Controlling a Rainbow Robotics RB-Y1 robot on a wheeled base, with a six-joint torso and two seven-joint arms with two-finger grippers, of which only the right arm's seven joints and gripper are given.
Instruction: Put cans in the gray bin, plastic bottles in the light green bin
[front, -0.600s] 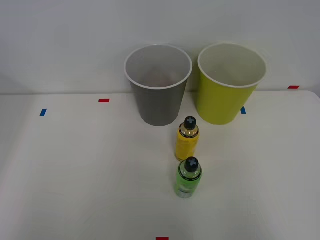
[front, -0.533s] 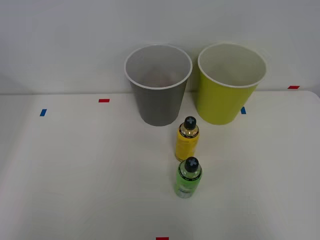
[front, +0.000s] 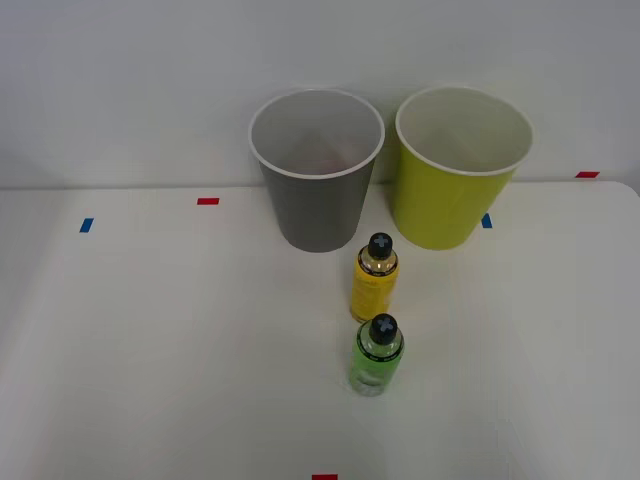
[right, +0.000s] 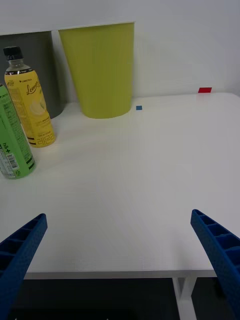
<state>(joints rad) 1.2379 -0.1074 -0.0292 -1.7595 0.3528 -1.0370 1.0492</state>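
front view, setup: two bottles standing upright in a line in front of the bins, the green bottle (front: 377, 356) nearest me and a yellow bottle (front: 373, 279) right behind it, close but not touching as far as I can tell. gray bin (front: 317, 168) and light green bin (front: 461, 165) sit side by side at the back of the table (front: 150, 340), both look empty.

front view, vs earlier: honestly nothing moved, bottles and bins sit exactly where they were half a second back.

wrist view, gripper: my right gripper (right: 120, 260) is wide open, holding nothing, one blue finger (right: 20, 250) in each corner, hanging just off the table's near edge.

wrist view, target: green bottle (right: 12, 140) is ahead of the fingers and well off to one side, yellow one (right: 29, 100) just past it, light green bin (right: 100, 67) further on.

how I'd do it: slide sideways until the green bottle is centred between the fingers, go in low around the label, and don't clip the yellow one. Then lift clear over the bin rim.
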